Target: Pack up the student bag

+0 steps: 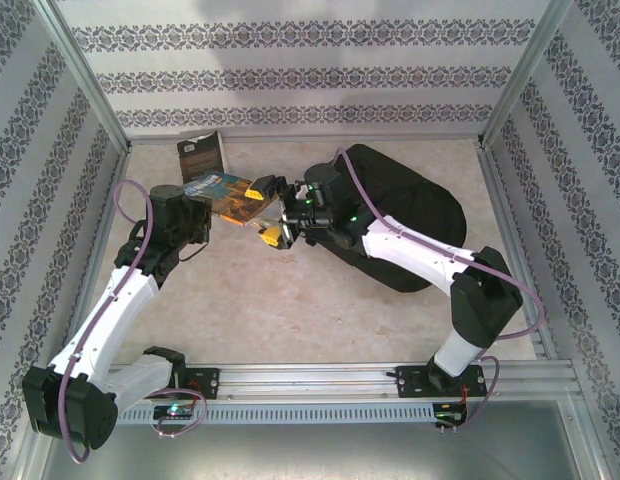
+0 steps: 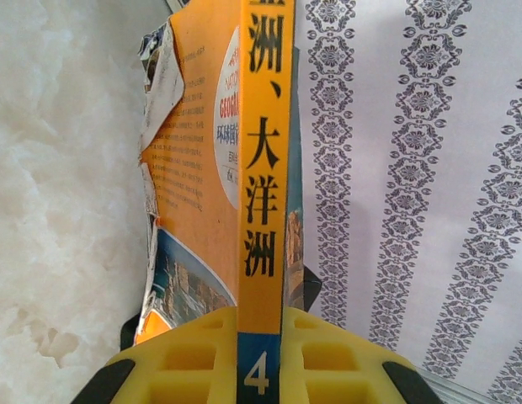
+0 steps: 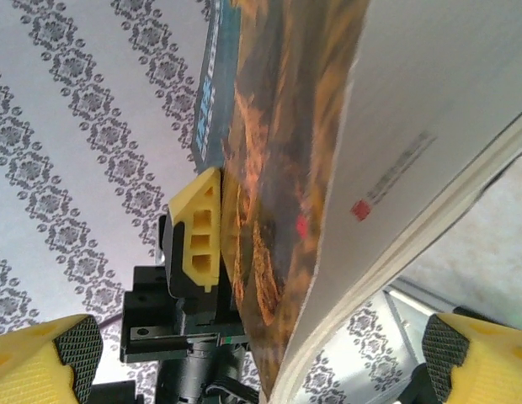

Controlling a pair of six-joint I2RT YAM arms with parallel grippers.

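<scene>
- Pale marbled worktop (image 1: 290, 310), walled round with striped, patterned paper.
- Student bag (image 1: 415, 215) lying flat at the right rear of the worktop, partly under the right arm; opening not made out from above, perhaps on the side nearest the book.
- Left hand (image 1: 212, 208) closed tight on the spine end of an orange book (image 1: 230, 195), held up off the worktop just left of the bag.
- Right hand (image 1: 267, 211) spread to its widest, one finger either side of the book's free edge, gripping nothing.
- Second book (image 1: 202, 155) propped near the back wall, well apart from the bag.
- Step in hand, as judged: handing the book across from left to right ahead of packing.
- Next: close the right hand on the free edge, loosen the left only after a firm grip, then steer the book toward the bag's mouth.
</scene>
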